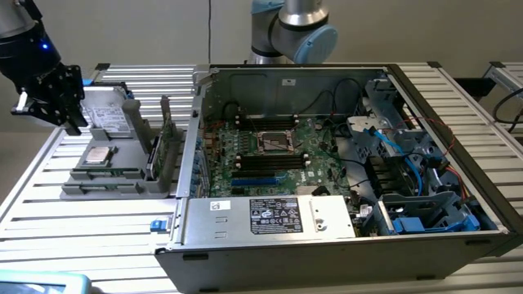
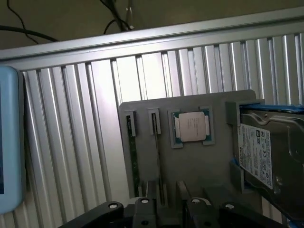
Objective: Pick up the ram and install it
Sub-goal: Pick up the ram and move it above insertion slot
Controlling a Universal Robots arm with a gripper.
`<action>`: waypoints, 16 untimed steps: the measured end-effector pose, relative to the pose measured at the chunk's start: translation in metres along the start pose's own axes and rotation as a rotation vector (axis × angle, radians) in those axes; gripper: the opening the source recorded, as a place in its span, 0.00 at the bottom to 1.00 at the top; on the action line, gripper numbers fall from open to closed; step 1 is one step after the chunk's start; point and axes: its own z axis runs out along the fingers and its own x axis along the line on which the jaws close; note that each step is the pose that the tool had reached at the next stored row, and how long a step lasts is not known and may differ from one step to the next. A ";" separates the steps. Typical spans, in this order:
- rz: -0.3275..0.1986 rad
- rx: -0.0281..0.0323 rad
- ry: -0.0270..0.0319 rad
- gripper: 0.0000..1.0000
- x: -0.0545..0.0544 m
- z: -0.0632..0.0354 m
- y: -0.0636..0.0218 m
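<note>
I judge this to be the pick-up step: my end effector (image 2: pixel 171 214) hangs over the gray holder (image 2: pixel 190 166) on the surface, fingers apart and holding nothing. The ram (image 2: pixel 133 156) stands on edge in the holder's outermost slot, near the CPU (image 2: pixel 192 127). Gripping it calls for centring over its thin top edge and descending straight, clear of the neighbouring slot.
</note>
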 end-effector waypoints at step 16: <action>-0.038 -0.0492 0.0021 0.31 0.033 0.0211 0.0013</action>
